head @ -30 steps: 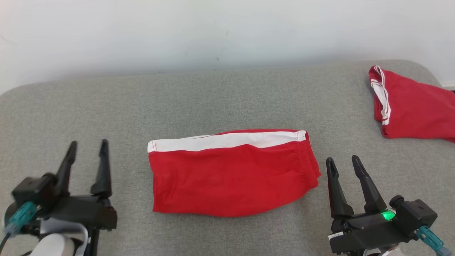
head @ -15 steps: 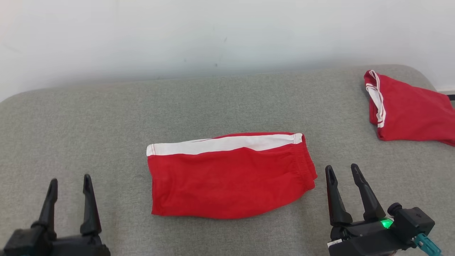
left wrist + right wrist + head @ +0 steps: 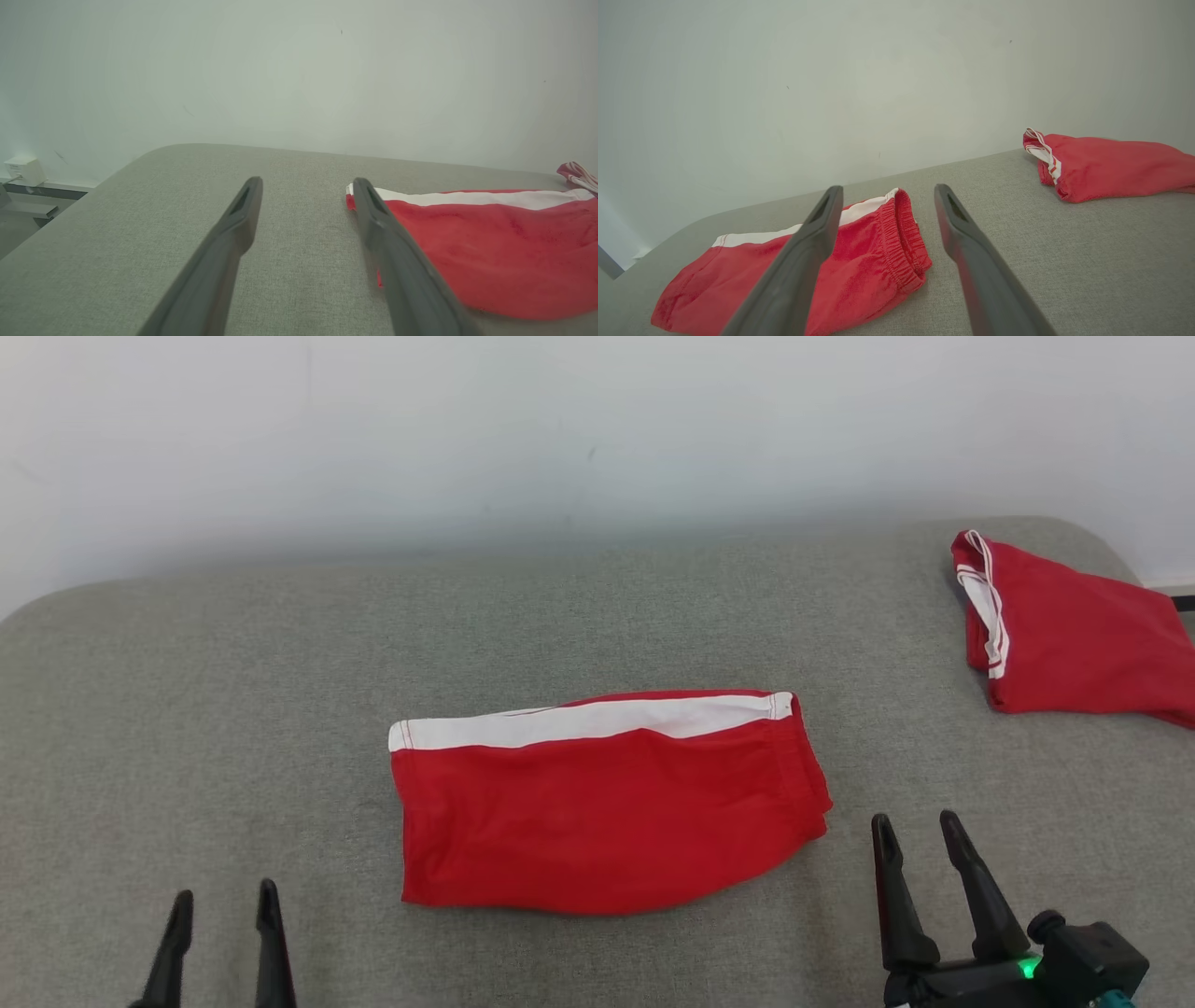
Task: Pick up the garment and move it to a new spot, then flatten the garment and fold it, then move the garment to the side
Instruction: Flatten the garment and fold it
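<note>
Now: folded garment (image 3: 607, 803) flat on the grey surface (image 3: 280, 663), both grippers empty.
You have the red garment, white stripe along its far edge, lying folded at the middle of the grey surface. Your left gripper (image 3: 226, 893) is at the surface's near left part, fingers spread wide, holding nothing, well clear of the cloth. Your right gripper (image 3: 915, 819) is at the near right part, equally wide and empty, tips just beside the waistband end. A second red garment (image 3: 1074, 644) lies at the surface's far right corner.
</note>
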You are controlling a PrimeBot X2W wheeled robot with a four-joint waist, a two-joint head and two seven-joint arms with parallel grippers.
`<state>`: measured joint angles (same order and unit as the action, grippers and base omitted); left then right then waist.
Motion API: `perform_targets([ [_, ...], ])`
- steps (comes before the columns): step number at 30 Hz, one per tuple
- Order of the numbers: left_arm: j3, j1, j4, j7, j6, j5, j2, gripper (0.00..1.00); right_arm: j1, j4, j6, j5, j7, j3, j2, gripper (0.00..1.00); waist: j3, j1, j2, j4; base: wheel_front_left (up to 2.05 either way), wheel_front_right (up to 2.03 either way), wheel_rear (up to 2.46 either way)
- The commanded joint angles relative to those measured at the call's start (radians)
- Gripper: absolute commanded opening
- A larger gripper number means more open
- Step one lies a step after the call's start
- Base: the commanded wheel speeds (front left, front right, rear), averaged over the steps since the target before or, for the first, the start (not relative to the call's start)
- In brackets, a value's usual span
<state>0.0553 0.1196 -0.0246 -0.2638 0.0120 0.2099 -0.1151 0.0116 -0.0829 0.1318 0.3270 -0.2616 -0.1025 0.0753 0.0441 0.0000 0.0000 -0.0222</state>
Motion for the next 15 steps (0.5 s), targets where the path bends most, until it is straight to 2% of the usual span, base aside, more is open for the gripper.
perform_targets([
  [1, 0.002, 0.014, 0.008, 0.0, -0.012, -0.022, 0.006, 1.0, 0.016, -0.005, -0.003, -0.01, -0.004, 0.001, -0.003, 1.0, -0.006, 0.0, 0.0, 0.007, 0.0, 0.0, 0.0],
  [8, 0.009, 0.016, 0.038, 0.0, -0.046, -0.056, 0.032, 1.0, 0.043, -0.033, -0.003, -0.038, -0.004, 0.002, 0.0, 1.0, -0.021, 0.0, 0.0, 0.022, 0.0, 0.0, 0.0],
  [15, 0.013, 0.021, 0.056, 0.0, -0.055, -0.088, 0.046, 1.0, 0.046, -0.06, -0.003, -0.059, -0.004, -0.005, 0.004, 1.0, -0.028, 0.0, 0.0, 0.023, 0.0, 0.0, 0.0],
])
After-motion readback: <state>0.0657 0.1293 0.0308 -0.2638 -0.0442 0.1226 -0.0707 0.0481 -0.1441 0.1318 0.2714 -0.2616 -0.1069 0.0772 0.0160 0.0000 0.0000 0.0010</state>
